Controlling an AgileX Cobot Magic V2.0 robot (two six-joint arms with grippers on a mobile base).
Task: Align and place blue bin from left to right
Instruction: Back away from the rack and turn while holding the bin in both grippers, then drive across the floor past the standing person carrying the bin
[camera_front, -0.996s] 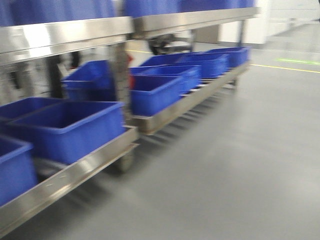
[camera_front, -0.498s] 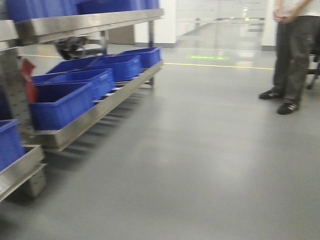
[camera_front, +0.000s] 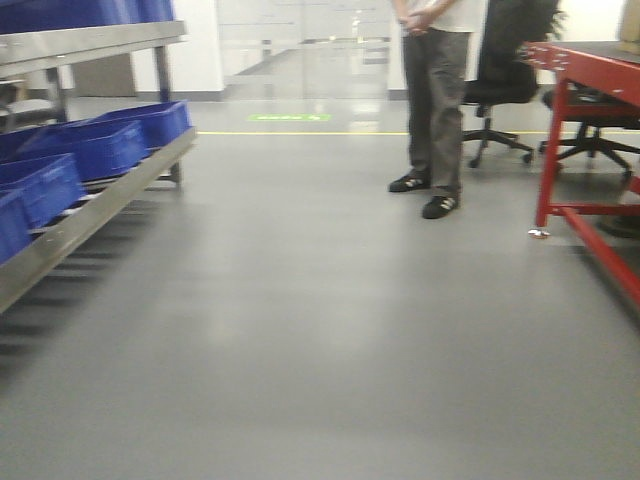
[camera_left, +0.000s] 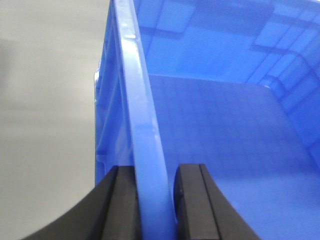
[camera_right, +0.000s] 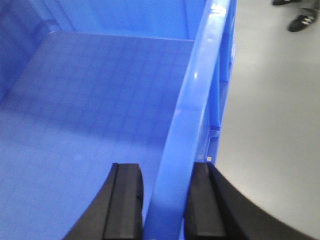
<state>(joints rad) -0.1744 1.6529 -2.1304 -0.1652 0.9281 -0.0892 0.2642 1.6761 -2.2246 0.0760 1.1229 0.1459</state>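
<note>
Since the earlier frames the front-facing view has been swung rightward. The stainless-steel shelf rack (camera_front: 95, 210), which filled the picture a second ago, is now pushed to the left edge. A standing person in dark trousers (camera_front: 435, 90), a black office chair (camera_front: 505, 60) and a red-framed counter (camera_front: 590, 70) have come into sight well to the right of the rack. Several blue plastic bins (camera_front: 100, 148) are seen in a row on the rack's lower level, and bare grey floor (camera_front: 320, 330) lies beside it.

From the left wrist, the left end effector (camera_left: 155, 200) is seen clamped on the upright side wall of a blue plastic bin (camera_left: 135, 90), one black finger inside and one outside. Almost no gap is left beyond the wall's thickness.

From the right wrist, the right end effector (camera_right: 162, 200) is clamped the same way on the opposite wall of that bin (camera_right: 200, 90).

Opposite walls are judged to be pinched so that the empty bin is carried level between the arms. It is held clear of the rack, and its slot is not yet reached.
</note>
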